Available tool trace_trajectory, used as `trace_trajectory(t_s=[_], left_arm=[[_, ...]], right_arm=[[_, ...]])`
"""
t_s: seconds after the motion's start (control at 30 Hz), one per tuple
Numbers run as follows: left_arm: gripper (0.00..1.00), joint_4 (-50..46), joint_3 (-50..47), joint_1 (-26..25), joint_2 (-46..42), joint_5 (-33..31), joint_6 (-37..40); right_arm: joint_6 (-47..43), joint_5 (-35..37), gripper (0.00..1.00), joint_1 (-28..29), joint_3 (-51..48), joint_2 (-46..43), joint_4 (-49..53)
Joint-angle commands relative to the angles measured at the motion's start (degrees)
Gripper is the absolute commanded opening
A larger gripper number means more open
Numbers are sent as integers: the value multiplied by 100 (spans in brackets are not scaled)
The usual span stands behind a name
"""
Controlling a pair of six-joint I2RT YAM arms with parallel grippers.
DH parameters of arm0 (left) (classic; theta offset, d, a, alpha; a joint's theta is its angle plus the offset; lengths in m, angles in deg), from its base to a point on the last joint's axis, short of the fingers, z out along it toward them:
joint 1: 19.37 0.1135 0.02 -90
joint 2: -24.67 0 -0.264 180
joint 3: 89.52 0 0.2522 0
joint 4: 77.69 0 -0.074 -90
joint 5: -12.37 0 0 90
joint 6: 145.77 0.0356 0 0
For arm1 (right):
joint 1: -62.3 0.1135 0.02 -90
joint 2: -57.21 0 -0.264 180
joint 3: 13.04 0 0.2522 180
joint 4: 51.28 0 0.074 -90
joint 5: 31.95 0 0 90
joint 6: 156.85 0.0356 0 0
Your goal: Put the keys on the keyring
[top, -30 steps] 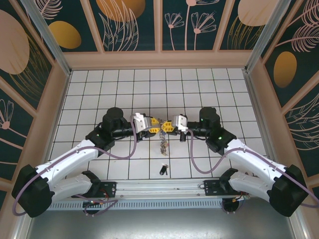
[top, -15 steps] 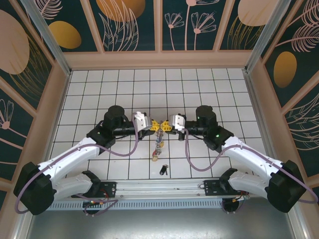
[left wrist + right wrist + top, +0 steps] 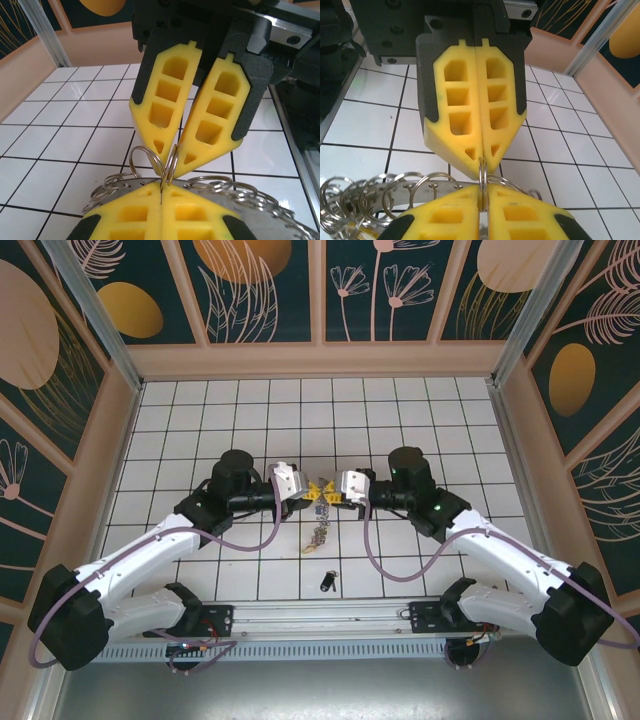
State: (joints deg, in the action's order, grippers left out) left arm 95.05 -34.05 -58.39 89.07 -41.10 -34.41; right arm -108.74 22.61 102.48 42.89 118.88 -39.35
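My left gripper [image 3: 312, 492] and right gripper [image 3: 333, 492] meet tip to tip above the middle of the tiled floor. The left is shut on, and the right slightly open around, one small split ring [image 3: 171, 162], which stands edge-on [image 3: 482, 175] between the two pairs of yellow fingers. In the left wrist view my left gripper [image 3: 162, 186] is at the bottom and the right gripper [image 3: 173, 153] comes from above. The flat grey keyring [image 3: 285, 222] carries several more split rings [image 3: 350, 197] and hangs under the tips [image 3: 320, 533]. A black-headed key [image 3: 327, 580] lies on the floor near the front. I cannot make out coloured keys.
Both arms reach inward from the near rail [image 3: 320, 625]. White grid tiles [image 3: 300, 410] stretch behind the grippers to the wooden wall base [image 3: 320, 360]. Side walls stand at left [image 3: 100, 470] and right [image 3: 545, 470].
Both grippers have barely moved, but their wrists have drawn closer together. The hanging bundle has swung slightly left and back under the tips. The black key has not moved.
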Motion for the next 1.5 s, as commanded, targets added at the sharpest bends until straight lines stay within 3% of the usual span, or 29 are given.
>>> trace_trajectory(t_s=[0.0, 0.43, 0.73, 0.8, 0.83, 0.87, 1.0, 1.03, 1.07, 1.1, 1.47], left_arm=[[0, -75, 174, -44, -6, -30, 141], [0, -141, 197, -44, 81, 110, 57], [0, -26, 145, -39, 108, 233, -41], [0, -26, 142, -52, 99, 231, -32], [0, -33, 135, -37, 90, 231, -31], [0, -28, 127, -47, 84, 240, -15], [0, -6, 48, -39, 1, 327, 94], [5, 37, 7, -37, -47, 417, 65], [20, 40, -25, -44, -82, 508, 44], [29, 28, -55, -46, -109, 570, 44], [32, -314, -8, -44, 27, 316, 308]], right_arm=[[-171, -145, 13, -93, 236, -15, 333], [-74, -610, 13, -134, 327, 170, 366], [-116, -552, 15, -125, 283, 318, 505], [-124, -522, 11, -125, 267, 353, 507], [-116, -508, 2, -125, 251, 355, 477], [-97, -515, 0, -125, 237, 362, 441], [54, -611, 0, -134, 154, 267, 153], [111, -629, 0, -132, 120, 223, 56], [165, -639, 0, -134, 87, 176, -45], [218, -653, 0, -129, 47, 128, -151], [269, -993, 0, -130, 72, -28, -259]])
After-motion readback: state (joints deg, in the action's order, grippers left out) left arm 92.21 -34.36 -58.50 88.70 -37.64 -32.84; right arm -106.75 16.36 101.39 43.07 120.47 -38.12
